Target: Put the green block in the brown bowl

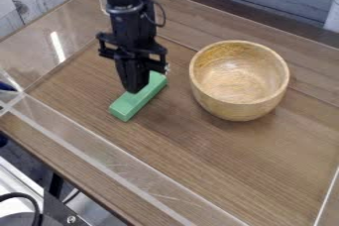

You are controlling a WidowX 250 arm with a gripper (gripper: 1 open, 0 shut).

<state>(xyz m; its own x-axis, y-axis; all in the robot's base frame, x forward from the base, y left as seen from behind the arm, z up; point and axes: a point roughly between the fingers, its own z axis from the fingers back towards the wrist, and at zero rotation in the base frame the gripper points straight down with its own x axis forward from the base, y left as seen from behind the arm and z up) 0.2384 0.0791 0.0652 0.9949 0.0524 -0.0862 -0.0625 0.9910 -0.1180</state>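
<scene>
One green block (138,97), one brown bowl (240,79), apparently one end effector (137,83).

The arm in the upper left is black, boxy-segmented, ending in a narrow black tool (134,77) with slim fingers.

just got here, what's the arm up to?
A single black robot arm is working on a wooden tabletop. Its gripper points straight down with jaws shut, right at the upper end of a small flat bright-green rectangular block. The block looks to lie on the table; whether the fingers actually pinch it can't be told from this view. The round light-brown wooden bowl sits empty to the right of the block, clear of it.
</scene>
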